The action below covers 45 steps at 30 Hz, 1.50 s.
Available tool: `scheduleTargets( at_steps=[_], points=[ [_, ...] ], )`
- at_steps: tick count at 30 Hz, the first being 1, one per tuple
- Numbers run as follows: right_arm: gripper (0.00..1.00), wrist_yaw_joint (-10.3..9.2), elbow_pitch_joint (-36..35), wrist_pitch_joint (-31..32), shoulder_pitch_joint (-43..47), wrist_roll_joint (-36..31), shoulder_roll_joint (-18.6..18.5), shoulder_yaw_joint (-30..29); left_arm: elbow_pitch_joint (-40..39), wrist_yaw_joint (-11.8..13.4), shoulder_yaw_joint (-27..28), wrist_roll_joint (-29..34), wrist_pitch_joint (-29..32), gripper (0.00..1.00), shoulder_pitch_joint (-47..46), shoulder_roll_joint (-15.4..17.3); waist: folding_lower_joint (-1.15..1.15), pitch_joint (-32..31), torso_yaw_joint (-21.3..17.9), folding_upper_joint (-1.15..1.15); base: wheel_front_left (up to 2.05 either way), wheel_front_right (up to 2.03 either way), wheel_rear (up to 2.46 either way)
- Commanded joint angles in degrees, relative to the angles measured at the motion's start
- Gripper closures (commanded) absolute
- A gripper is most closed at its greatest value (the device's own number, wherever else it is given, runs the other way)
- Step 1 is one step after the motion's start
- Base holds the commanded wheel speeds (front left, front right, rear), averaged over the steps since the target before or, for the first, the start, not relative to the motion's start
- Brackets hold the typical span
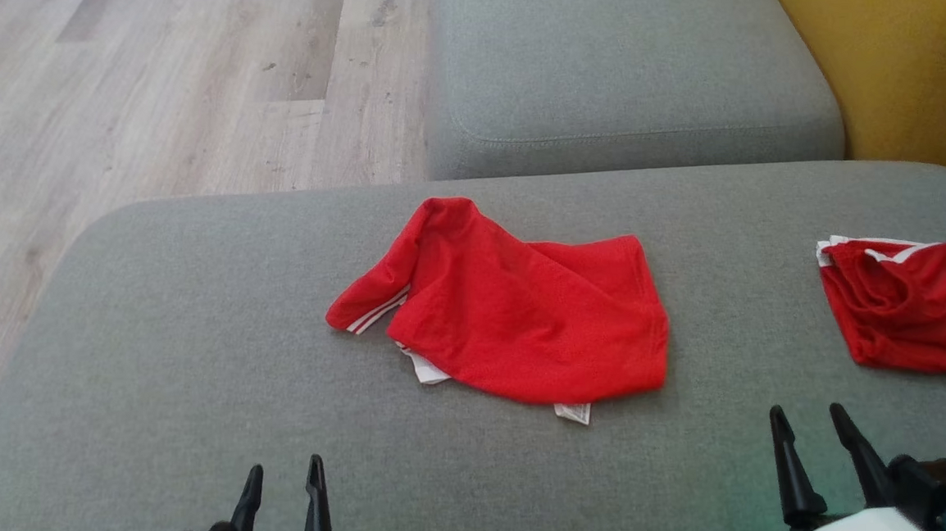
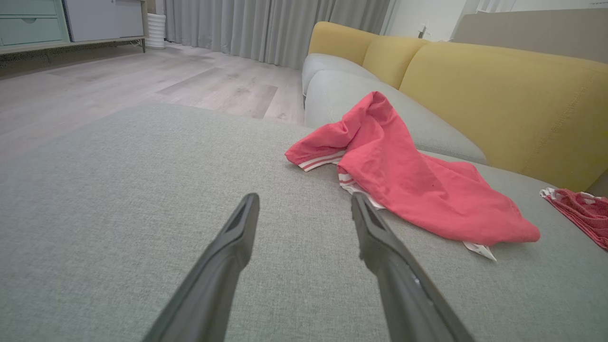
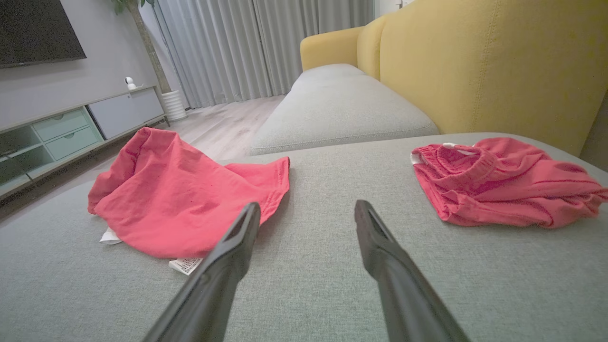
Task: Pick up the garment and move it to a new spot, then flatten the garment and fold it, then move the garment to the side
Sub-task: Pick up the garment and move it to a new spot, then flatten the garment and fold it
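Garment (image 1: 517, 320), red with white trim, crumpled at frame centre on grey sofa cushion (image 1: 199, 356); white label (image 1: 574, 413) unreadable; second garment (image 1: 911, 312), red, at right edge. Left gripper (image 1: 286, 466) and right gripper (image 1: 805, 409), lower corners, both spread and empty.

Before me lies a grey cushion (image 1: 157, 334), with 1 more grey seat (image 1: 625, 59) at upper centre. Wood floor (image 1: 142, 97) takes the upper left, a yellow backrest (image 1: 903, 50) the upper right. My right wrist view has grey curtains (image 3: 247, 47) at top centre and a TV (image 3: 38, 28) upper left.
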Motion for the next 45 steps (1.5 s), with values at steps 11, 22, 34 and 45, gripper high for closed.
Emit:
scheduleTargets(
  at_steps=[11, 22, 34, 45],
  points=[
    [0.00, 0.39, 0.2, -1.7, -3.9, 0.0, -0.5, 2.1, -3.5, 1.7, 2.6, 0.2, -0.1, 0.00, -2.3, 1.1, 0.01, 0.4, -0.9, 0.00, 0.00, 0.00, 0.00],
    [0.00, 0.39, 0.5, -1.0, -5.0, 0.5, -0.5, 1.9, -4.2, 2.0, 3.1, -0.1, 0.0, 0.00, -3.0, 1.3, 0.01, 1.7, 1.9, 0.00, 0.00, 0.00, 0.00],
    [0.00, 0.39, 14.1, 3.5, -16.3, 1.6, -0.5, -0.2, -4.7, 2.2, 2.5, 0.7, 0.1, 0.00, -4.6, 0.6, 0.01, 7.0, 10.2, 0.00, 0.00, 0.00, 0.00],
    [0.11, 0.39, 29.7, 3.5, -24.5, 2.2, -0.5, -1.7, -4.9, 2.5, 2.6, 1.5, -0.3, 0.00, -5.4, 0.1, 0.01, 9.7, 14.9, 0.00, 0.00, 0.00, 0.00]
  ],
)
